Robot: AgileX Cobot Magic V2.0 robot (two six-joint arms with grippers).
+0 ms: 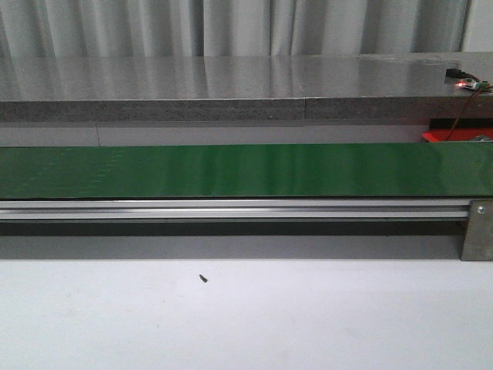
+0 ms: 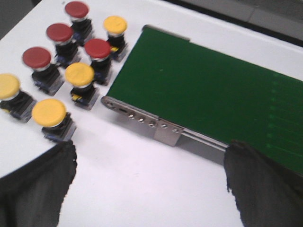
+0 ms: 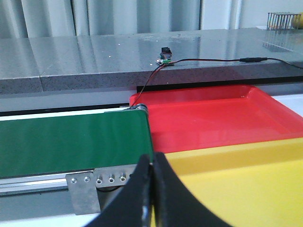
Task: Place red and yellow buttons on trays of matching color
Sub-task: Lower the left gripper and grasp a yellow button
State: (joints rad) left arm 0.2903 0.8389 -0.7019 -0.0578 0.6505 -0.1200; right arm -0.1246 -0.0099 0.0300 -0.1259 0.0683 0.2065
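A green belt [image 1: 246, 169] runs across the table [image 1: 246, 316], its metal rail [image 1: 231, 210] along the near edge. At the belt's left end eight buttons stand close together on the white top: four red buttons [image 2: 98, 48] and four yellow buttons [image 2: 79, 74], the nearest yellow one [image 2: 49, 112] at about 8 o'clock from the belt's corner bracket [image 2: 168, 132]. None is on a tray. The left gripper [image 2: 149, 184] hangs above the table with its fingers [image 2: 35, 187] spread wide, holding nothing. The right gripper [image 3: 152, 189] has its fingers pressed together, empty. Off the belt's right end lie the red tray [image 3: 208, 116] and, nearer, the yellow tray [image 3: 246, 184], touching edge to edge. A cable [image 3: 213, 60] trails across the grey ledge [image 3: 94, 61] behind.
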